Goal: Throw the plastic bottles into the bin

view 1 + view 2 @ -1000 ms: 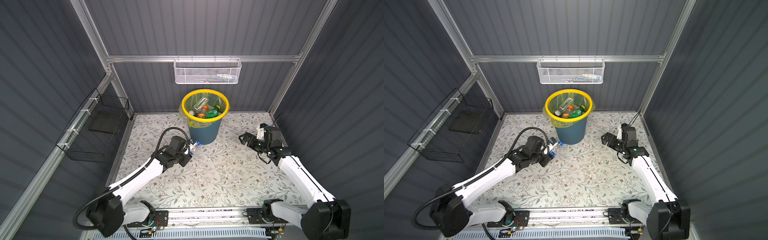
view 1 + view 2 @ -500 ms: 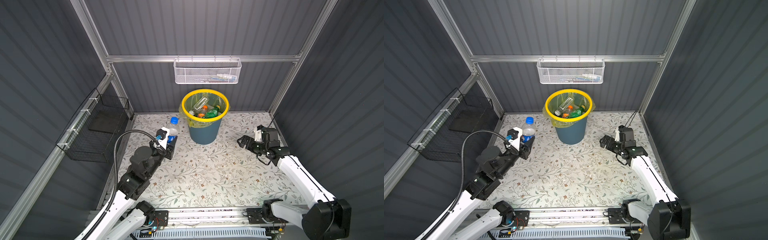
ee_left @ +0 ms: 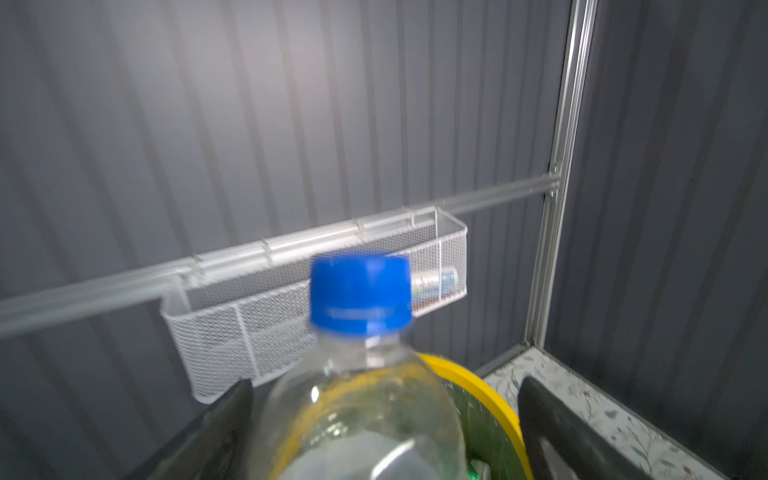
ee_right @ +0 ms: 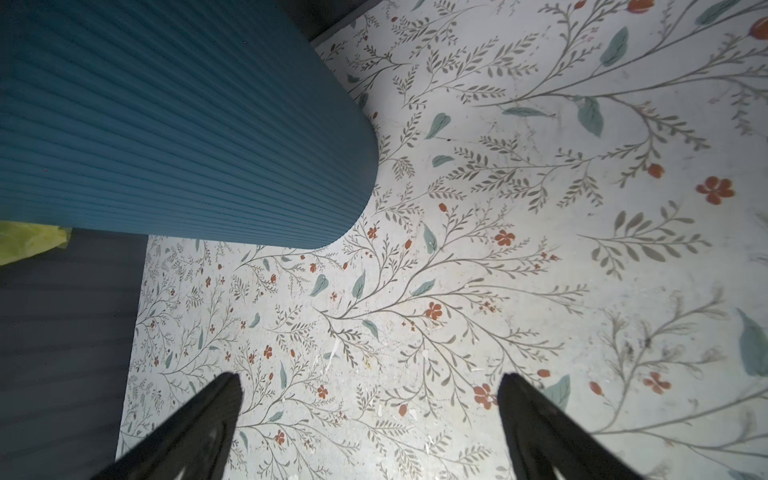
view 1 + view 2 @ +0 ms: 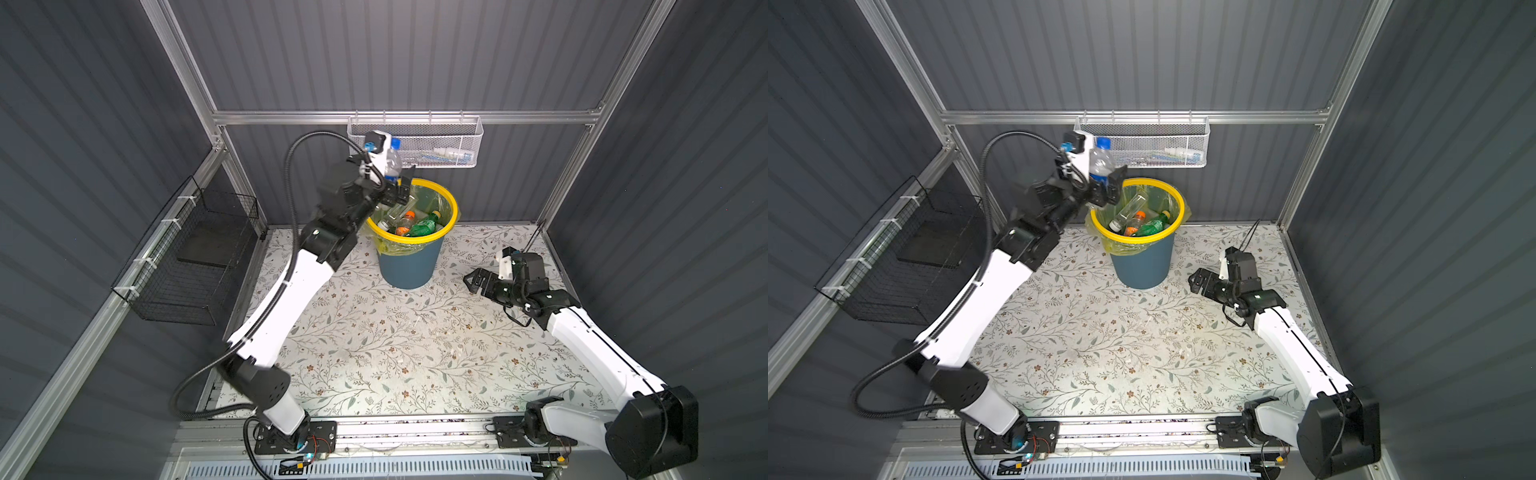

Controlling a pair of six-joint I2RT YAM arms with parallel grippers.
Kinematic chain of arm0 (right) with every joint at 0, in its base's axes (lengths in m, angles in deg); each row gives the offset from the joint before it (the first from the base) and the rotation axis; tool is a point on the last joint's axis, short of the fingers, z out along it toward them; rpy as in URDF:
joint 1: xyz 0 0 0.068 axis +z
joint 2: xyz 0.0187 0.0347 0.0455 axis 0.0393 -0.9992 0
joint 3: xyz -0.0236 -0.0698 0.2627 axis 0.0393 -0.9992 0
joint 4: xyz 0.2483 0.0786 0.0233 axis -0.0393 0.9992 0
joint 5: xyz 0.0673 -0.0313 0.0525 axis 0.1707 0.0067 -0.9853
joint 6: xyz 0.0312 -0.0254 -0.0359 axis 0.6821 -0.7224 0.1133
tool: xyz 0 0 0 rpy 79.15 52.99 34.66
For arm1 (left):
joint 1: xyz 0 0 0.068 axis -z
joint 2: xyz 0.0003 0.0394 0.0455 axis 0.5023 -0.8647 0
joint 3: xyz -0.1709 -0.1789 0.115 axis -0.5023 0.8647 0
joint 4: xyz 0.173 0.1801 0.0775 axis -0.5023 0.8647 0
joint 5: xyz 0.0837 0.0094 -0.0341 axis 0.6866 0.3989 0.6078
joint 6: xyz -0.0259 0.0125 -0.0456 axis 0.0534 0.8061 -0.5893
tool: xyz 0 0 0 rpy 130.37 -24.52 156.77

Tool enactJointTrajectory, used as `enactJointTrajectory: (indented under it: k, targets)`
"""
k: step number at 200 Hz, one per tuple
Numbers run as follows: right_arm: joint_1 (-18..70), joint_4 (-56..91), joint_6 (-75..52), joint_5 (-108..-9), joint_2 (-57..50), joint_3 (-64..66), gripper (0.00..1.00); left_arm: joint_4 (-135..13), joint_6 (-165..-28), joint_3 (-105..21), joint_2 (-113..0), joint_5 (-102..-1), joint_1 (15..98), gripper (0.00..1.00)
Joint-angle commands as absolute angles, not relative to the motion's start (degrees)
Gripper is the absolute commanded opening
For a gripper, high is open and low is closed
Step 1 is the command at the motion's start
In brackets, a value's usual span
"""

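Compared with half a second before, the left arm was found much higher. At that time the left gripper [image 5: 1106, 187] was kept well above the floral-patterned table surface [image 5: 395, 345], at about 9 o'clock from the round dark-blue plastic bin with a yellow rim [image 5: 409, 266]. In both top views it was now lifted over the rim at about 10 o'clock, with the elbow stretched and the forearm rising steeply.

The clear plastic bottle with a blue cap [image 3: 365, 415] was seen upright between the fingers, cap at 12 o'clock. In the left wrist view the fingers [image 3: 548, 424] were on either side of the bottle. It was held up in the air, so it was clamped.

Inside the bin a clear bottle [image 5: 1129, 208], an orange-capped bottle [image 5: 1136, 222] and a green bottle [image 5: 1152, 226] were lying together.

The right gripper [image 5: 478, 282] was hardly moved. It was held low over the table at about 4 o'clock from the bin, wrist bent towards it, with its fingers [image 4: 199, 424] apart and nothing between them.
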State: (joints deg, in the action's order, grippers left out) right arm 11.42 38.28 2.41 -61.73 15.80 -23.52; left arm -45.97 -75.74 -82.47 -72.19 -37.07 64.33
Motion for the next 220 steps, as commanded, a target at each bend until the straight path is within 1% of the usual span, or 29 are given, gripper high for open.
enactJointTrajectory:
  k: [1,29,50,79,85,99,119,136,172,199,220]
  targets:
    - [12.0,37.8,2.7,-59.8,17.1,-23.6,0.98,-37.9,-78.7,-81.5,-70.3,-38.0,64.2,1.00]
    - [12.0,38.0,2.0,-58.1,17.5,-24.9,0.99,-40.4,-77.9,-74.3,-63.5,-33.1,63.8,1.00]
    - [12.0,37.5,2.2,-58.6,16.2,-24.4,0.99,-43.2,-77.7,-66.7,-57.2,-29.1,62.3,1.00]
    - [12.0,36.8,2.4,-58.3,14.9,-23.7,0.99,-45.6,-82.5,-53.9,-50.2,-28.6,55.0,1.00]
    - [12.0,36.9,2.1,-57.7,14.8,-23.6,0.99,-46.2,-83.7,-49.4,-48.9,-28.4,53.4,1.00]
    - [11.8,37.2,1.5,-55.3,15.3,-23.6,0.99,-48.4,-86.4,-40.5,-45.9,-27.1,49.6,1.00]
    - [10.9,35.9,0.4,-50.1,17.2,-25.0,0.99,-53.9,-89.6,-27.6,-42.6,-21.6,45.7,1.00]
    - [9.2,32.9,-0.2,-46.0,19.7,-27.7,0.99,-58.3,-92.4,-18.4,-41.6,-15.9,43.4,1.00]
    - [5.7,23.3,-5.3,-35.9,25.0,-35.9,0.99,-72.0,-94.2,-3.1,-42.0,-3.6,43.0,1.00]
    - [3.9,13.3,-9.9,-26.2,26.7,-43.0,0.99,-81.4,-91.8,2.8,-45.2,0.0,42.9,1.00]
    - [1.1,5.7,-11.6,-23.6,26.0,-47.6,0.99,-87.6,-89.3,4.7,-49.6,1.7,42.9,1.00]
